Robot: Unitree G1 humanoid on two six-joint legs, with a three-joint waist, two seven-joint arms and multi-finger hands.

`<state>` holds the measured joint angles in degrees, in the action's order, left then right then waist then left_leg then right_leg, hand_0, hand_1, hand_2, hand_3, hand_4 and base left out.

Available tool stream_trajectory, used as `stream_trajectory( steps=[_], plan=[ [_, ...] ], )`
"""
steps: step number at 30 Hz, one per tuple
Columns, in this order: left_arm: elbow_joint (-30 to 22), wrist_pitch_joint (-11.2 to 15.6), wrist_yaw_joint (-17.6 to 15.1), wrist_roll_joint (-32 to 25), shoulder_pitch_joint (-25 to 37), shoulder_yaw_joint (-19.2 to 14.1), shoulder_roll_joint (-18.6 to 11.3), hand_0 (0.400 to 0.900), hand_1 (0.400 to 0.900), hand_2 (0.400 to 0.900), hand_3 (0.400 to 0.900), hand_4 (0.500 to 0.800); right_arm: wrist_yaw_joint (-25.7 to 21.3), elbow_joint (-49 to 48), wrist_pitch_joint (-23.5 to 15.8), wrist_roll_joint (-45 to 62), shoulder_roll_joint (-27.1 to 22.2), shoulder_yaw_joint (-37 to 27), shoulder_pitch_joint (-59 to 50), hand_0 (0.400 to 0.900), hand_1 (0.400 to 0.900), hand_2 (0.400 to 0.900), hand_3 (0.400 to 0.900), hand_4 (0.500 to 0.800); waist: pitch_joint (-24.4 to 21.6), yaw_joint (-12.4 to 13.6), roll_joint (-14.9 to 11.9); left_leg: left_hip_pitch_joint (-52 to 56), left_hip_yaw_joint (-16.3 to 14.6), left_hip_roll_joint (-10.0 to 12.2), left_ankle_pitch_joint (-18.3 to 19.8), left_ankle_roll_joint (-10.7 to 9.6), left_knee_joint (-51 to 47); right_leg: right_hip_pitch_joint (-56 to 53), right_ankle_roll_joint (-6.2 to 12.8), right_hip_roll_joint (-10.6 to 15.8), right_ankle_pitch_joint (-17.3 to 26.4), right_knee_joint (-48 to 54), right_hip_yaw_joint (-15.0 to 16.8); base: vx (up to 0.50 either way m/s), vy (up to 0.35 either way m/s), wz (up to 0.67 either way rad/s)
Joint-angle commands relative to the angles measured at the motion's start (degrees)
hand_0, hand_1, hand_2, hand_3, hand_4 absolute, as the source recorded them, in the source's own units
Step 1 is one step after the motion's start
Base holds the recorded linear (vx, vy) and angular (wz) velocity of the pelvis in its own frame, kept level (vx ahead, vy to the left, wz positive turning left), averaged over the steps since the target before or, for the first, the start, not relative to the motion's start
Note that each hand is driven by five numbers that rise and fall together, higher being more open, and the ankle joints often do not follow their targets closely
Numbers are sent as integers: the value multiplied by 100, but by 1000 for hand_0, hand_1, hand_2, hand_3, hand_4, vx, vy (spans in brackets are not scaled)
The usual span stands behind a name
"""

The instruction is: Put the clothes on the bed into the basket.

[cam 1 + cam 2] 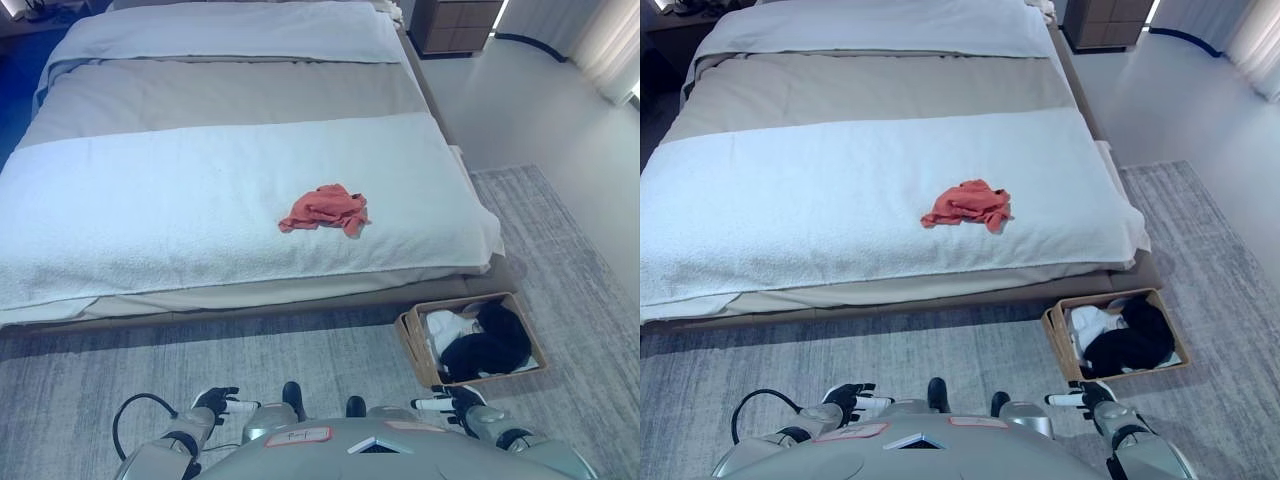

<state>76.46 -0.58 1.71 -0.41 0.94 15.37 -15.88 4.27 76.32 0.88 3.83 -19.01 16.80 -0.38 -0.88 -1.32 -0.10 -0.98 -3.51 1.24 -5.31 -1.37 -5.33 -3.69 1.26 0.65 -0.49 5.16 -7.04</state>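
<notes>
A crumpled orange-red garment (325, 208) lies on the white blanket near the foot of the bed (150, 220), right of its middle. A brown basket (520, 322) stands on the rug at the bed's right foot corner, holding black and white clothes (485, 345). My left hand (216, 403) hangs low at the bottom left, far from the garment, its fingers relaxed and empty. My right hand (452, 402) shows at the bottom right, just in front of the basket, with fingers relaxed and holding nothing.
A grey rug (300, 360) covers the floor between me and the bed. A wooden nightstand (455, 25) stands at the far right by the head of the bed. Pale bare floor (530, 110) runs along the bed's right side.
</notes>
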Motion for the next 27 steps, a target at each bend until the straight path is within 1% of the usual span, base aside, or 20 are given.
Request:
stream_trajectory(
  steps=[1,3,4,5,6,7,9,10,12,14,15,16,18,20,21,23,26,27],
  plan=[
    [220,8,-111,-60,361,-140,-170,900,900,900,900,800,-12,-12,-64,50,-54,184,-209,900,900,900,900,800,211,-27,-108,383,59,8,738,-73,33,102,232,155,-199,-185,39,-21,-77,16],
    [194,4,-108,-83,378,-144,-186,900,900,900,900,800,-14,-51,-72,81,-77,174,-222,900,900,900,900,800,290,-37,-130,173,115,14,828,-65,408,211,162,135,-297,-359,96,-55,-90,21],
    [172,5,-107,-104,399,-135,-194,900,900,900,900,800,-18,-74,-71,102,-92,169,-234,900,900,900,900,800,341,-44,-142,-18,155,-22,896,-86,715,259,116,129,-340,-416,111,-71,-96,24],
    [161,10,-106,-117,413,-131,-195,900,900,900,900,800,-21,-96,-75,105,-112,170,-227,900,900,900,900,800,392,-47,-167,-211,199,-83,976,-118,1105,283,75,130,-362,-459,136,-62,-105,23],
    [148,7,-103,-145,427,-137,-186,900,900,900,900,800,-14,-111,-76,110,-148,165,-233,900,900,900,900,800,472,-25,-209,-431,268,-192,1035,-156,1574,276,26,147,-391,-486,175,-78,-106,15],
    [125,5,-92,-197,467,-133,-190,900,900,900,900,800,-25,-131,-81,125,-189,165,-265,900,900,900,900,800,584,13,-240,-716,448,-301,1013,-191,2046,291,-21,140,-393,-519,193,-102,-108,11],
    [112,20,-77,-291,570,-108,-192,900,900,900,900,800,-31,-159,-94,159,-255,175,-318,900,900,900,900,800,759,112,-326,-1187,932,-609,858,-272,2782,279,-85,162,-378,-533,181,-59,-115,22],
    [120,28,-60,-313,572,-96,-190,900,900,900,900,800,-38,-163,-97,169,-268,152,-308,900,900,900,900,800,753,83,-319,-1328,953,-621,782,-269,2781,259,-104,124,-397,-509,131,36,-93,33],
    [128,22,-18,-336,524,-90,-185,900,900,900,900,800,-51,-159,-101,204,-295,132,-295,900,900,900,900,800,744,91,-296,-1616,818,-518,711,-204,2342,207,-127,53,-509,-489,59,100,-48,16],
    [128,18,-19,-304,411,-81,-193,900,900,900,900,800,-70,-171,-104,220,-305,144,-291,900,900,900,900,800,735,169,-280,-1788,862,-492,366,-130,1749,116,-138,-94,-591,-471,98,177,-13,-13],
    [130,25,-28,-307,382,-79,-201,900,900,900,900,800,-78,-169,-115,224,-303,159,-291,900,900,900,900,800,726,205,-257,-1869,929,-417,190,-119,1306,83,-148,-164,-662,-466,137,199,21,-28],
    [133,29,-53,-315,364,-73,-219,900,900,900,900,800,-94,-176,-122,234,-306,182,-294,900,900,900,900,800,744,234,-242,-1972,988,-321,38,-137,965,36,-150,-206,-725,-468,200,219,47,-39],
    [139,50,-73,-326,311,-90,-248,900,900,900,900,800,-92,-203,-139,240,-320,188,-278,900,900,900,900,800,754,278,-220,-2122,1057,-183,-126,-175,498,-94,-138,-264,-825,-461,379,252,75,-56],
    [165,52,-71,-323,272,-140,-275,900,900,900,900,800,-52,-204,-155,260,-316,186,-276,900,900,900,900,800,711,356,-204,-2075,1052,-142,-269,-211,445,-295,-82,-286,-875,-404,610,300,121,-72],
    [196,45,-59,-328,246,-181,-292,900,900,900,900,800,-19,-193,-145,253,-295,186,-270,900,900,900,900,800,638,375,-211,-1988,1075,-137,-295,-163,470,-355,-47,-270,-919,-411,724,321,163,-58],
    [247,40,-53,-323,227,-208,-340,900,900,900,900,800,27,-180,-149,289,-262,126,-212,900,900,900,900,800,483,357,-280,-1978,1064,-195,-392,-131,651,-470,35,-146,-1016,-414,809,337,193,-31],
    [263,35,-40,-227,296,-142,-395,900,900,900,900,800,101,-135,-128,306,-202,74,-225,900,900,900,900,800,366,338,-444,-2227,877,-485,-31,17,1398,-391,210,124,-1119,-813,968,323,225,-31],
    [240,35,-28,-240,332,-122,-426,900,900,900,900,800,123,-121,-119,283,-185,95,-235,900,900,900,900,800,322,341,-480,-2255,832,-534,67,58,1502,-290,252,168,-1097,-1002,1011,269,194,-40]
  ],
)
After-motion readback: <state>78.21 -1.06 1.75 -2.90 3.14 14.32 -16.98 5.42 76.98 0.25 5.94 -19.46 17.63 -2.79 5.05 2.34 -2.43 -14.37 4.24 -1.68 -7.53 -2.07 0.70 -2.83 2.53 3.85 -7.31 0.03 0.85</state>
